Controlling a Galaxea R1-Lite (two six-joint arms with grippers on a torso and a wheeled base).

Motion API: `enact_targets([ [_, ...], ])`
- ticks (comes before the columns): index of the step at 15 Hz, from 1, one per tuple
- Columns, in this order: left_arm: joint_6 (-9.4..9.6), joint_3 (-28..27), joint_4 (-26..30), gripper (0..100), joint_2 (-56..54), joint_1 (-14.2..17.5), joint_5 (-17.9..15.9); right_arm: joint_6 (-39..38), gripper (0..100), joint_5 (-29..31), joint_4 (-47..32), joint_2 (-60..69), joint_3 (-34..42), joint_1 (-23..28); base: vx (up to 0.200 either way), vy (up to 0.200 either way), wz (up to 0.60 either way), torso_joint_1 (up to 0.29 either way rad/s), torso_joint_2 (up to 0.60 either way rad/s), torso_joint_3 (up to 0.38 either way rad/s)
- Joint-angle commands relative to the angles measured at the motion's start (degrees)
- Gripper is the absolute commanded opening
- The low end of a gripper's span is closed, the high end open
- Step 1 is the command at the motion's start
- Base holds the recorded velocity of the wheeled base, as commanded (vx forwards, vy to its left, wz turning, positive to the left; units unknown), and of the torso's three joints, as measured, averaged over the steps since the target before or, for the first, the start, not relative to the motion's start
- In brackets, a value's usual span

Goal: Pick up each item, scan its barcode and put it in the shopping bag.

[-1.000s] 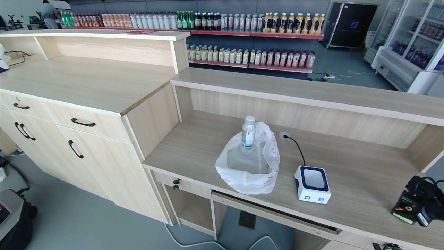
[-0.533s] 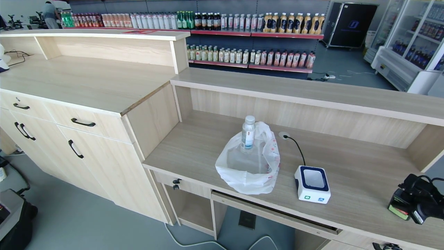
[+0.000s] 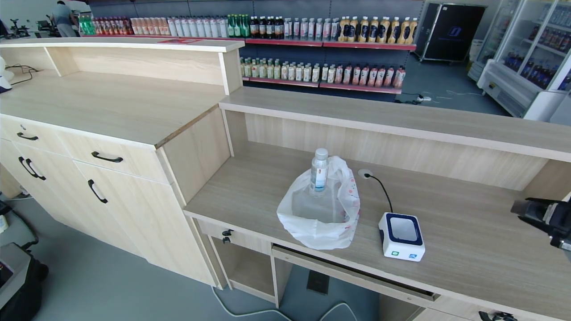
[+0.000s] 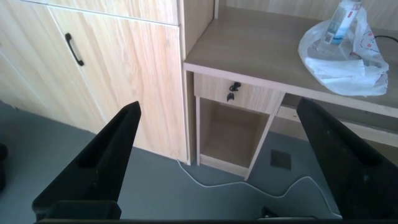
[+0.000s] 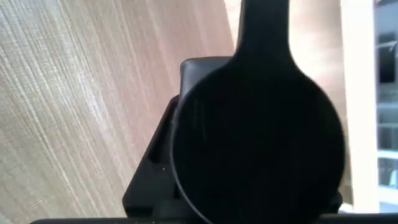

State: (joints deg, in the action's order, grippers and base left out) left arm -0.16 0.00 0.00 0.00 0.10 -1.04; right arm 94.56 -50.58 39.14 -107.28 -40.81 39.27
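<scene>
Head: right claw (image 3: pixel 542 216) risen off tabletop (image 3: pixel 468 232), well right of shopping bag (image 3: pixel 319 223); bottle (image 3: pixel 319 171) upright in bag. Left wrist: left claw (image 4: pixel 217 104) spread, empty, above tabletop level. Right wrist: dark round shape (image 5: pixel 258 137) blocks the view; can't tell its grip, pickup unconfirmed.

Surroundings: shop checkout, light wood.
Counter (image 3: pixel 468 232) with raised back ledge (image 3: pixel 401 116); taller cabinet (image 3: pixel 134 187) with black handles on the left. Behind, red-edged shelves (image 3: pixel 321 44) of drink bottles, a black case (image 3: pixel 450 31), a glass-door cooler (image 3: pixel 526 67) far right. White cable (image 3: pixel 250 315) on the grey floor below.
</scene>
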Motion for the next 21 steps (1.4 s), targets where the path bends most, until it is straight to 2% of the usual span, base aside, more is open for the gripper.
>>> enact_targets([
  [1, -0.02, 0.0, 0.0, 100, 0.09, -0.01, -0.02, 10.38, 0, -9.89, 0.06, 13.06, 6.19, -5.87, 0.0, 0.0, 0.0, 0.0, 0.0, 0.0],
  [2, -0.02, 0.0, 0.0, 100, 0.09, -0.01, -0.02, 13.72, 0, -11.12, 0.06, 14.99, 7.77, -9.03, 0.0, 0.0, 0.0, 0.0, 0.0, 0.0],
  [7, -0.02, 0.0, 0.0, 100, 0.09, -0.01, -0.02, 43.51, 0, -10.77, 0.76, 24.92, 8.82, -36.72, 0.0, 0.0, 0.0, 0.0, 0.0, 0.0],
  [8, -0.11, 0.0, 0.0, 100, 0.09, -0.01, -0.02, 44.48, 0, -10.77, 0.76, 25.19, 8.82, -37.77, 0.0, 0.0, 0.0, 0.0, 0.0, 0.0],
  [10, -0.11, 0.0, 0.0, 100, 0.0, -0.01, -0.02, 50.9, 0, -10.68, 2.87, 28.26, 8.91, -48.05, 0.0, 0.0, 0.0, 0.0, 0.0, 0.0],
  [13, -0.02, 0.0, 0.0, 100, 0.09, -0.01, -0.02, 51.07, 0, -10.68, 12.1, 31.08, 10.32, -55.61, 0.0, 0.0, 0.0, 0.0, 0.0, 0.0],
  [15, -0.02, 0.0, 0.0, 100, 0.09, -0.01, -0.02, 51.25, 0, -10.51, 13.06, 31.34, 10.49, -60.01, 0.0, 0.0, 0.0, 0.0, 0.0, 0.0],
  [21, -0.11, 0.0, 0.0, 100, 0.0, -0.01, -0.02, 49.23, 0, -9.27, 13.85, 31.16, 9.88, -67.57, 0.0, 0.0, 0.0, 0.0, 0.0, 0.0],
])
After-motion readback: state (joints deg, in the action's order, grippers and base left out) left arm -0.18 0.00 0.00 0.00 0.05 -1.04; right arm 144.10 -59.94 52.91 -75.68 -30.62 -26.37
